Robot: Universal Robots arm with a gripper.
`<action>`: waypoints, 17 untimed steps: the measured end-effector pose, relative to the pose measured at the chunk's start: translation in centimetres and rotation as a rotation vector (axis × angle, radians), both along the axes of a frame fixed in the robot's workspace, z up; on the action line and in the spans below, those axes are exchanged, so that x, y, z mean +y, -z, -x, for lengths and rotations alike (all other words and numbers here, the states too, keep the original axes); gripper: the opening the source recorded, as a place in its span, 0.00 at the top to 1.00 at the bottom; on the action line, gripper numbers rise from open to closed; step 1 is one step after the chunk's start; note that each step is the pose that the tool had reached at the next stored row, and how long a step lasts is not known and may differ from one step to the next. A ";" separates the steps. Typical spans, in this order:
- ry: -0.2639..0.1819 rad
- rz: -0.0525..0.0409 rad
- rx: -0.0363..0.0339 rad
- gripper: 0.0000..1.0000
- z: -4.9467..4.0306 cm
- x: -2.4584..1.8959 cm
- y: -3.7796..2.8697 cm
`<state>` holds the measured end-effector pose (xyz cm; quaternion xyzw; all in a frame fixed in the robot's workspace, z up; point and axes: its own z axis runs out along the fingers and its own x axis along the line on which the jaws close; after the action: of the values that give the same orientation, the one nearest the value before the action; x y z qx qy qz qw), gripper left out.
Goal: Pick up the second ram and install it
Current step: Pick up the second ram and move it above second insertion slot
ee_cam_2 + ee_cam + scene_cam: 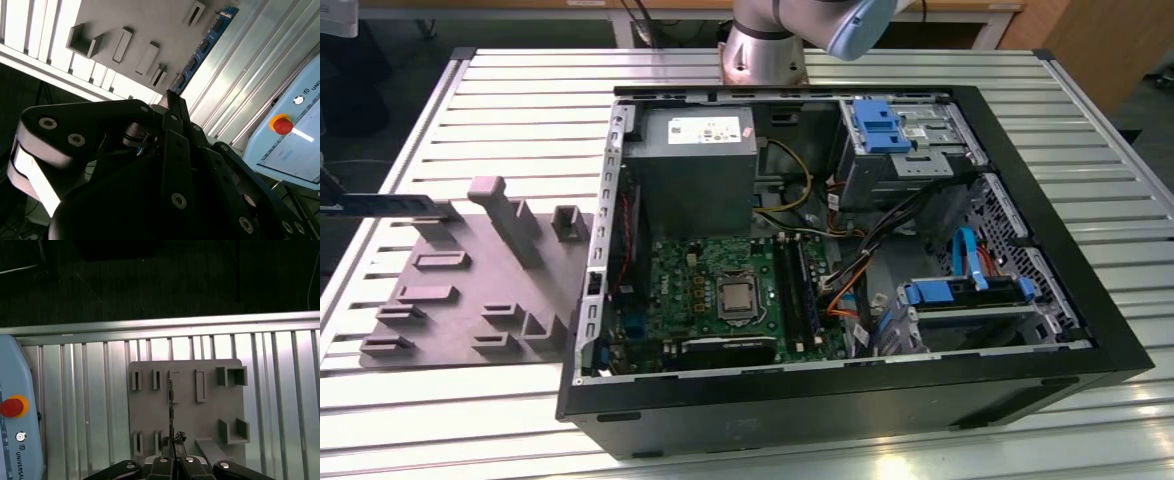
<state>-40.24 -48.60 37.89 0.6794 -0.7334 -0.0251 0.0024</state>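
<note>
One memory module, the second ram (205, 42), is clamped between the fingers (175, 150) of the gripper (172, 444). The jaws are closed near the middle of the module, and the rest of it projects level on both sides of the fingertips. In the second wrist view the module presents a blue board face with a row of black chips. In the first wrist view it appears edge-on as a thin dark line above the grey fixture plate (210, 415).

The fixture plate lies flat on the slatted aluminium table (520, 90), to the exterior view's left of the open computer case (854, 400). The plate carries raised slots and a tall post (507, 215). In the exterior view the module shows as a dark, level strip at the plate's far corner on the exterior view's left. The module is held clear of the plate.

Inside the case, the green motherboard (680, 280) carries a square silver processor (738, 297). A grey power supply (687, 165) sits beside the board, and blue drive brackets (881, 125) occupy the bays.

A teach pendant (22, 375) with a red button (12, 407) lies near the plate.
</note>
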 end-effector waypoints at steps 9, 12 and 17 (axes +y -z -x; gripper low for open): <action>0.000 0.0000 -0.0001 0.88 -1.00 0.00 0.00; 0.000 0.0000 -0.0001 0.88 -1.31 0.00 0.00; 0.000 0.0000 0.0000 0.88 -1.93 0.00 0.00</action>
<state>-38.31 -48.60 37.89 0.6794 -0.7334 -0.0251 0.0023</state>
